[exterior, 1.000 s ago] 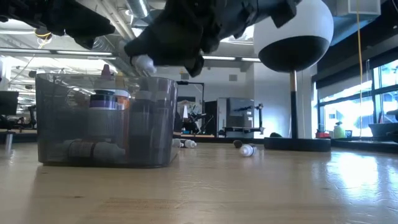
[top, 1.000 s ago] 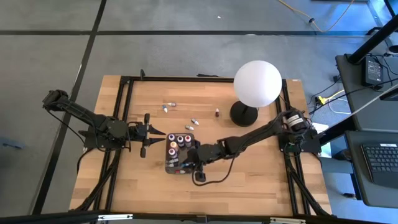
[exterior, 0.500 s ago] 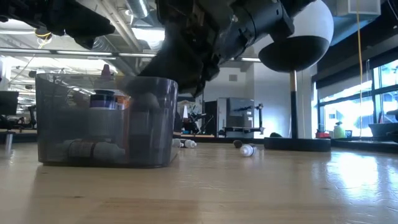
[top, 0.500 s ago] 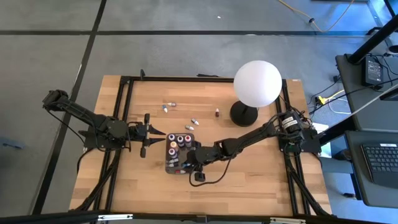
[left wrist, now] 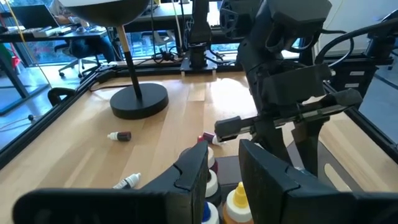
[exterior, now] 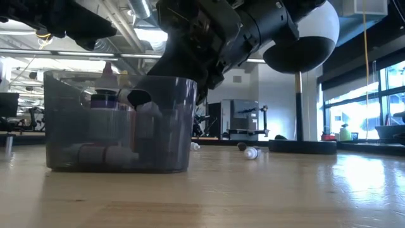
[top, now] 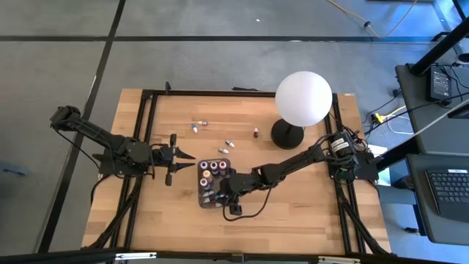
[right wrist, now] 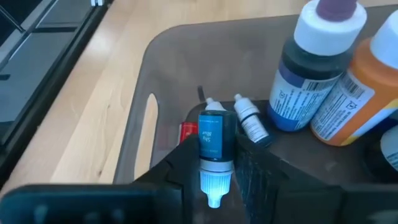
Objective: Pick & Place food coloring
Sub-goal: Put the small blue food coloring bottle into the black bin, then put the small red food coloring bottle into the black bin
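Food coloring bottle [right wrist: 213, 149] now lowered inside tray [top: 203, 199] | right gripper [right wrist: 211, 177] apparently still pinching it

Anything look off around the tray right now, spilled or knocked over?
No spill shows. The tray sits askew to the table edges, with the right gripper inside it around a small blue bottle. Several bottles lie loose on the table beyond.

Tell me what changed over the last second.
The right pincer dropped into the grey tray, carrying a blue-labelled dropper bottle that stays between its fingers. The tray shifted slightly. The left pincer and the loose bottles stayed put.
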You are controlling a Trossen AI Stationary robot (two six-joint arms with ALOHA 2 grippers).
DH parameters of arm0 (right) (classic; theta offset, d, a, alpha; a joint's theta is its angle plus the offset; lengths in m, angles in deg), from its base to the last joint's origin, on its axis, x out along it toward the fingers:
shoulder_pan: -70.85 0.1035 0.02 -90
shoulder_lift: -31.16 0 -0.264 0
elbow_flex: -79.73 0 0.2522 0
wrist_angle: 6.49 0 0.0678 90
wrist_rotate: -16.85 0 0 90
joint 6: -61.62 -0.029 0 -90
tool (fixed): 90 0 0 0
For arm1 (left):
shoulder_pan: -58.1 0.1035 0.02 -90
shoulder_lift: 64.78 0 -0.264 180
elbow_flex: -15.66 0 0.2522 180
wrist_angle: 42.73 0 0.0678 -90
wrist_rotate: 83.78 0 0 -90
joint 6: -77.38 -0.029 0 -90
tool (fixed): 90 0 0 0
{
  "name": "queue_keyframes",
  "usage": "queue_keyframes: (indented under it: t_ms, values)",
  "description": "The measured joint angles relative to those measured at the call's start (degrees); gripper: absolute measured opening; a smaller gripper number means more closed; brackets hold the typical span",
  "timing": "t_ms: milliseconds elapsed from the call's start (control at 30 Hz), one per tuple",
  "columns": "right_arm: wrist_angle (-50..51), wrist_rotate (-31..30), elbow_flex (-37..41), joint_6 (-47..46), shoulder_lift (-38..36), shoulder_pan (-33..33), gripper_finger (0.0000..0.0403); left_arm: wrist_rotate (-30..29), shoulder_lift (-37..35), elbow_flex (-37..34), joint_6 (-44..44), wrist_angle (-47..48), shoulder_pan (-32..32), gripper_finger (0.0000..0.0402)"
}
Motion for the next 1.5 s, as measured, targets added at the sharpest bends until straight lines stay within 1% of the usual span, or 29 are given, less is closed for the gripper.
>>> queue_keyframes:
  t_ms: [267, 367, 500, 633, 733, 800, 867, 967, 1033, 1100, 1200, 1300, 1400, 1500]
  values:
    - [-0.3, 0.2, 0.0, 0.8, 0.0, 0.0, 0.0110, 0.0, 0.0, 0.0, 0.0, 0.4, 0.0, 0.0088]
    - [-0.4, 1.9, 0.0, 2.8, 0.0, 0.0, 0.0110, 0.0, 0.0, 0.0, 0.0, 0.4, 0.0, 0.0088]
    - [-0.4, 3.0, 0.0, 2.9, -0.1, 0.0, 0.0111, 0.0, 0.0, 0.0, 0.0, 0.4, 0.0, 0.0088]
    - [1.4, 3.0, 0.0, 3.3, -2.6, 0.0, 0.0111, 0.0, 0.0, 0.0, 0.0, 0.4, 0.0, 0.0088]
    - [4.9, 3.0, 0.0, 6.3, -6.7, 0.0, 0.0111, 0.0, 0.0, 0.0, 0.0, 0.4, 0.0, 0.0088]
    - [9.8, 3.0, 0.0, 8.3, -9.8, 0.0, 0.0111, 0.0, 0.0, 0.0, 0.1, 0.4, 0.0, 0.0088]
    - [17.0, 3.0, 0.0, 9.1, -12.7, 0.0, 0.0111, 0.0, 0.0, 0.0, 0.1, 0.4, 0.0, 0.0088]
    - [30.4, 3.0, 0.0, 8.6, -16.5, 0.0, 0.0111, 0.0, 0.0, 0.0, 0.1, 0.4, 0.0, 0.0088]
    - [39.0, 2.6, 0.0, 7.3, -17.9, 0.0, 0.0111, 0.0, 0.0, 0.0, 0.0, 0.4, 0.0, 0.0088]
    - [43.6, 1.3, 0.0, 5.8, -17.9, 0.0, 0.0111, 0.0, 0.0, 0.0, 0.0, 0.4, 0.0, 0.0088]
    - [44.5, -3.2, 0.9, 4.7, -17.9, 0.0, 0.0111, 0.0, 0.0, 0.0, 0.0, 0.4, 0.0, 0.0088]
    - [45.1, -6.3, 2.8, 7.1, -17.6, -0.7, 0.0119, 0.0, 0.0, 0.0, 0.1, 0.4, 0.0, 0.0088]
    - [44.1, -7.6, 4.7, 7.5, -17.6, -1.8, 0.0149, 0.0, 0.0, 0.0, 0.1, 0.4, 0.0, 0.0088]
    - [43.8, -7.7, 6.4, 7.9, -17.6, -3.4, 0.0192, 0.0, 0.0, 0.0, 0.0, 0.4, 0.0, 0.0088]
